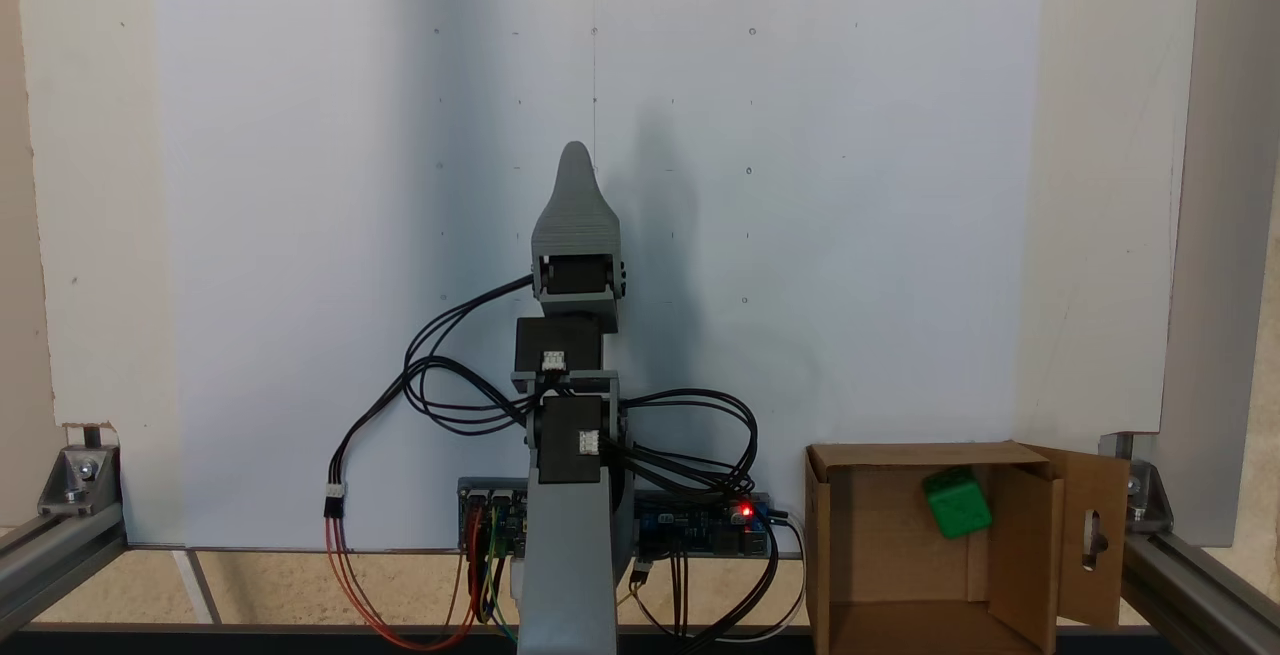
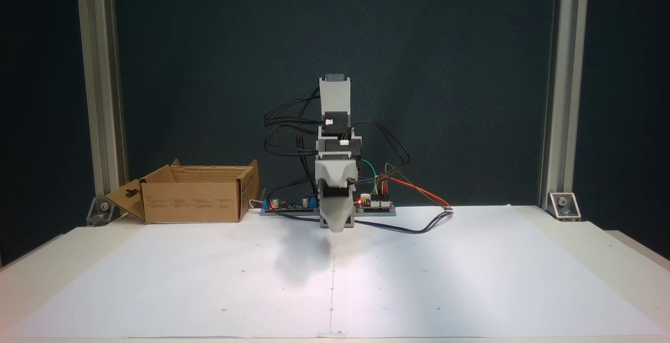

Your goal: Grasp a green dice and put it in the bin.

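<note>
The green dice lies inside the bin, a brown cardboard box at the lower right of a fixed view, close to the box's far right corner. In a fixed view from the front, the bin stands left of the arm's base and its walls hide the dice. My gripper is folded over the base at the middle of the sheet, well away from the bin. It is part open with nothing in it. From the front the gripper points nearly level toward the camera, just above the paper.
A white paper sheet covers the table. The controller board and loose cables sit around the arm's base. Aluminium frame posts stand at both sides. One bin flap with a slot cutout hangs outward.
</note>
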Tool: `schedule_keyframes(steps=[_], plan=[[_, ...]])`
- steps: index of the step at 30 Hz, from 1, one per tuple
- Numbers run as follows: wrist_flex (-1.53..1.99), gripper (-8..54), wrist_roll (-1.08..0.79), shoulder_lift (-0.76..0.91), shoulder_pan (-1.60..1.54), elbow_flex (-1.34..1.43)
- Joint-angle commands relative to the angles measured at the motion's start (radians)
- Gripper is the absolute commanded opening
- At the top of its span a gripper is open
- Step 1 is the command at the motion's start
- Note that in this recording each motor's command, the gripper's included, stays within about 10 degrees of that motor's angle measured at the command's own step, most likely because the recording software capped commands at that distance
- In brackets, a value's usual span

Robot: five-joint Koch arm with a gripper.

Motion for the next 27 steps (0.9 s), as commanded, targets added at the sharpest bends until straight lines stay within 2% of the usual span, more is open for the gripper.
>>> schedule_keyframes(steps=[1,21,27], plan=[[-0.162,43.9,0.032,0.112,0.002,-0.020],[-0.971,43.4,-0.006,0.112,0.003,0.261],[-1.014,43.6,-0.031,0.112,0.003,0.370]])
